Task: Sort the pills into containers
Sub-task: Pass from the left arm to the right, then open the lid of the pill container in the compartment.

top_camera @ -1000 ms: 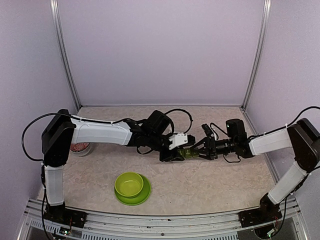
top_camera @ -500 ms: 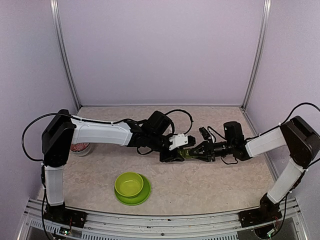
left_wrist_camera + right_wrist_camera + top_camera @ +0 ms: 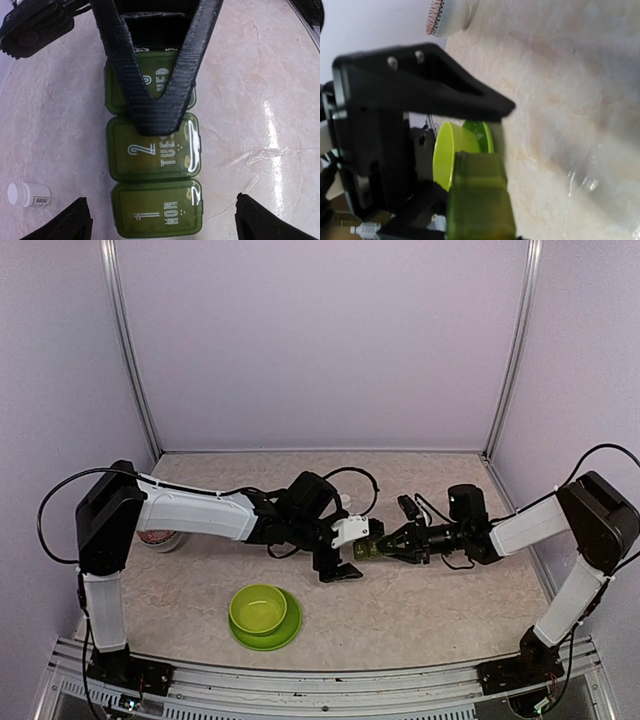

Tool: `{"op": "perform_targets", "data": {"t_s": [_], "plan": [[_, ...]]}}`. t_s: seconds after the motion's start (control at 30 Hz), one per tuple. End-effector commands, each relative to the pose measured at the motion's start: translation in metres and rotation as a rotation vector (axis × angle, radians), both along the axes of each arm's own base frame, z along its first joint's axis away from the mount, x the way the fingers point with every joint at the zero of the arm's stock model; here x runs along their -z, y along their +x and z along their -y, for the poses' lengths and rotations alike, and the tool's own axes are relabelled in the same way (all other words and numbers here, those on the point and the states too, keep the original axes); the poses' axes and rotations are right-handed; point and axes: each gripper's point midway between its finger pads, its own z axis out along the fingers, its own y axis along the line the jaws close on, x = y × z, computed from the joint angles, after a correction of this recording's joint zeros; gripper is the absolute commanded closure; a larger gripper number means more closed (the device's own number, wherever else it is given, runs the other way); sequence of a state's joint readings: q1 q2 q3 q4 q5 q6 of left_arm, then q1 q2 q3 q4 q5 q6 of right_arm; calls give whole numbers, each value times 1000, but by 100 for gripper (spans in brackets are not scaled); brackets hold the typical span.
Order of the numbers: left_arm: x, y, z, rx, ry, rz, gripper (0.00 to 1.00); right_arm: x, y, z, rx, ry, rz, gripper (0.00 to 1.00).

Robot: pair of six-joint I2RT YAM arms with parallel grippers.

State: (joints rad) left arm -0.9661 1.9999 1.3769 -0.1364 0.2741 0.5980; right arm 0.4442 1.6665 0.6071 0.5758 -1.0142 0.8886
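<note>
Marbled table (image 3: 420, 610), both arms reaching in to the middle: left arm (image 3: 190, 512) stretched across from the left, right arm (image 3: 530, 525) low and flat from the right. Lime bowl (image 3: 258, 608) sits on a matching plate (image 3: 288, 633) at the front, near the arm bases. White jar (image 3: 160, 537) with a reddish top stands at the left edge, behind the left arm. Dark green pill box (image 3: 155, 150) is mid-table between the two arm ends, back-right of the bowl and well apart from it. It has three compartments in a row, marked 1 MON, 2 TUES and WED, all lids closed. Right gripper (image 3: 380, 551) is clamped on the WED end of the pill box, one black finger lying over the WED lid and reaching onto TUES. Left gripper (image 3: 337, 570) hangs over the MON end, jaws spread wide, not touching the box. The box is lifted off the table. Tiny white bottle (image 3: 28, 194) lies left of the box in the left wrist view.
</note>
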Motion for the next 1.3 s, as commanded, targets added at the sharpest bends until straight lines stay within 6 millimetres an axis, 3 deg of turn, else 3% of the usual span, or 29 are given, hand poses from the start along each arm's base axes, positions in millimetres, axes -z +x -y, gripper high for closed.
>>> {"op": "perform_targets", "data": {"t_s": [0.0,0.23,0.6,0.87,1.27], "plan": [[-49,6,-2,-43,-134,103,1,-6,-7,-2,-21,33,4,88],[-68,-2,-13,-72,-244,214,1,-28,-14,-1,-9,86,-13,88],[-77,-6,5,-55,-213,322,9,-60,-22,2,16,91,9,87],[-85,-8,12,-50,-207,387,20,-63,-24,2,18,87,4,87],[-77,-12,13,-28,-149,413,39,-67,-26,1,11,105,2,87]]}}
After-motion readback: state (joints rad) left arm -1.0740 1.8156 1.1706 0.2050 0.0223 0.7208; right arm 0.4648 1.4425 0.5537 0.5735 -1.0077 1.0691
